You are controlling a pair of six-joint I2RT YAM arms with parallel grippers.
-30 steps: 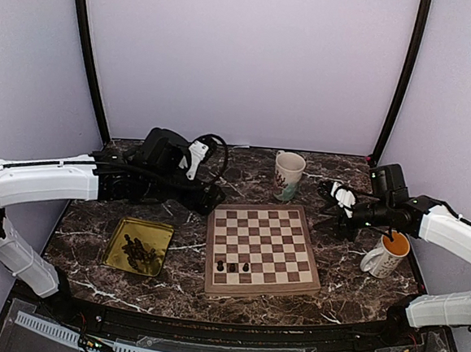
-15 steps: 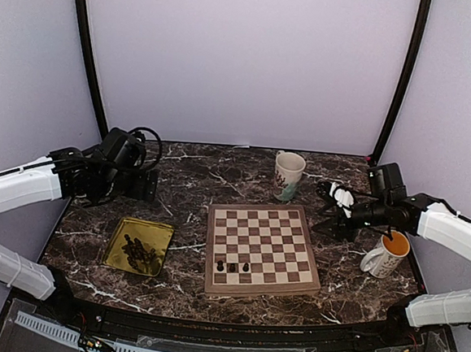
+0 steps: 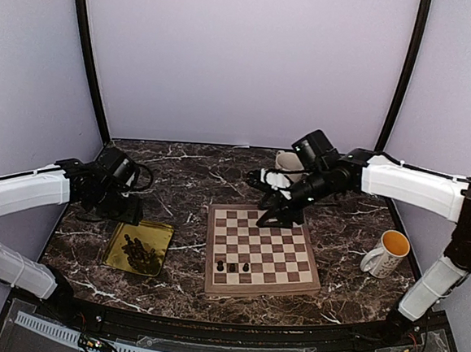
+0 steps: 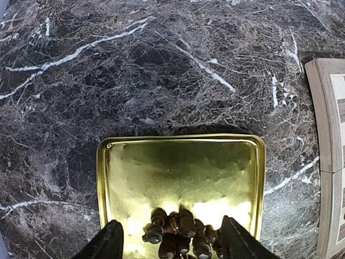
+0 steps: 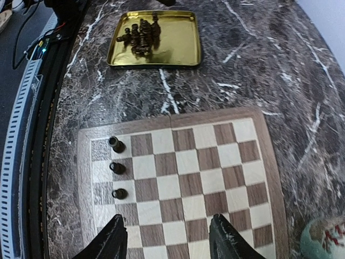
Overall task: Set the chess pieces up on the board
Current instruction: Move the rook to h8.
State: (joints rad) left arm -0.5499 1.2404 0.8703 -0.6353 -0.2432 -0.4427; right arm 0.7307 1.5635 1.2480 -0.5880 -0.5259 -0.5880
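Gold square tray (image 4: pixel 178 167) of dark chess pieces (image 4: pixel 180 227) lay under the open, empty left gripper (image 4: pixel 171 237). Right gripper (image 5: pixel 168 234), likewise, overhung the chequered wooden board (image 5: pixel 183 178)

The counter (image 3: pixel 186 180) is of dark marble with white veins. On its left part lies a shiny gold square tray (image 3: pixel 153 233). Near the right edge stands a white mug (image 3: pixel 386 255), orange inside, its handle towards the left. At the back a cream patterned mug (image 3: pixel 283 158) is only partly in view.
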